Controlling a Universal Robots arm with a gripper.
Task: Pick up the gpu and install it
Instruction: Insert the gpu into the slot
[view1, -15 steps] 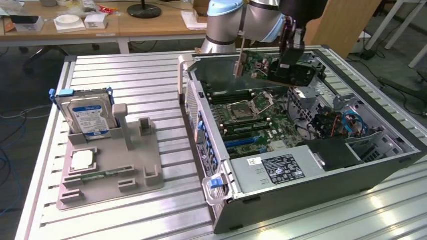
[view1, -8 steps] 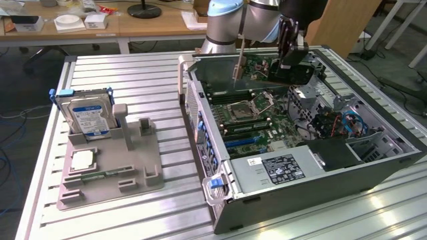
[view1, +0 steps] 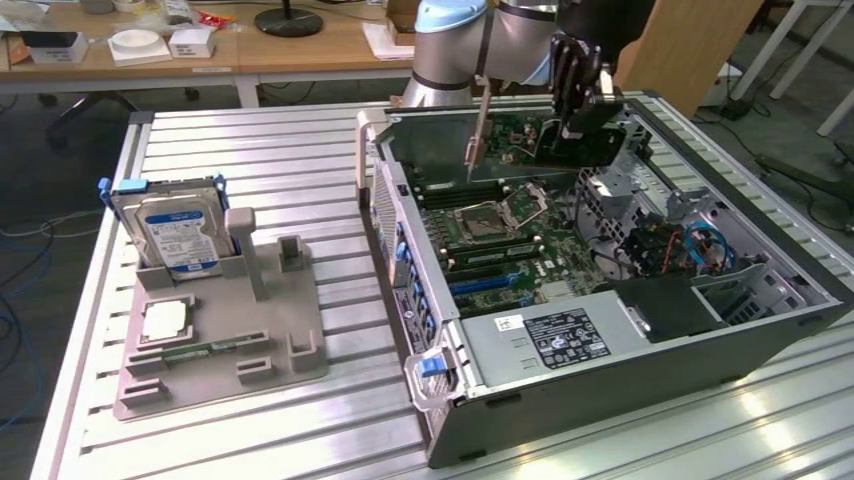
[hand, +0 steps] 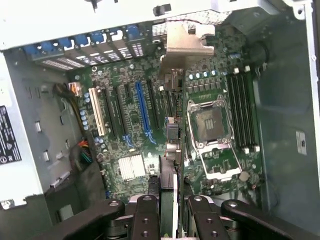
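Gripper (view1: 582, 112) clamped on the gpu (view1: 518, 142), held upright above the motherboard (view1: 487, 225) inside the open computer case (view1: 627, 370).

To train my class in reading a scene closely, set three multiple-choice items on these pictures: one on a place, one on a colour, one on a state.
1. Where is the hard drive?
A. in the grey holder
B. on the floor
C. on a chair

2. What colours is its label?
A. red and black
B. blue and white
C. green and yellow

3. How is the gpu?
A. lying on the floor
B. standing in the grey holder
C. gripped over the open case

Answers:
1 A, it stands upright in the grey holder.
2 B, the label shows blue and white.
3 C, the gripper is shut on it above the open case.
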